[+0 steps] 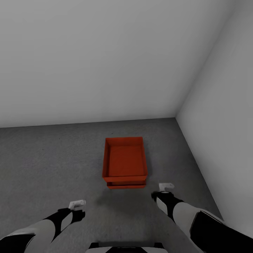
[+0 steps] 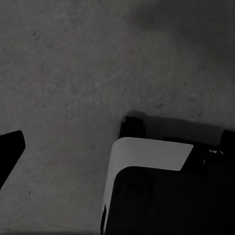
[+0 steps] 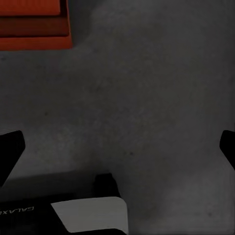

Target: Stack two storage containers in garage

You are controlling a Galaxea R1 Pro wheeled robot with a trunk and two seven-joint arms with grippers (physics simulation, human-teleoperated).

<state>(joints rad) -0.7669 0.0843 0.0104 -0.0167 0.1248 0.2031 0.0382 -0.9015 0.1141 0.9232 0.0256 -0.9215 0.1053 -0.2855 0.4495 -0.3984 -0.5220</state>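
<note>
Head view: two bins point(image 1: 124, 162) sit stacked on the garage floor point(image 1: 52, 165) near the wall corner, long axis running away from the robot. They lie ahead of both jaws; the right gripper point(image 1: 166, 186) is nearer, the left gripper point(image 1: 77, 203) well apart.

Left wrist view: bare concrete; fingers spread wide, empty.

Right wrist view: fingers point(image 3: 10, 149) spread wide, empty; stack corner ahead of the jaws.

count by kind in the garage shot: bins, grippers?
Orange-red storage containers: 2, upper container stacked on lower container, on the grey floor
Grippers: 2, left gripper, right gripper, both apart from the stack
Total: 4
</note>
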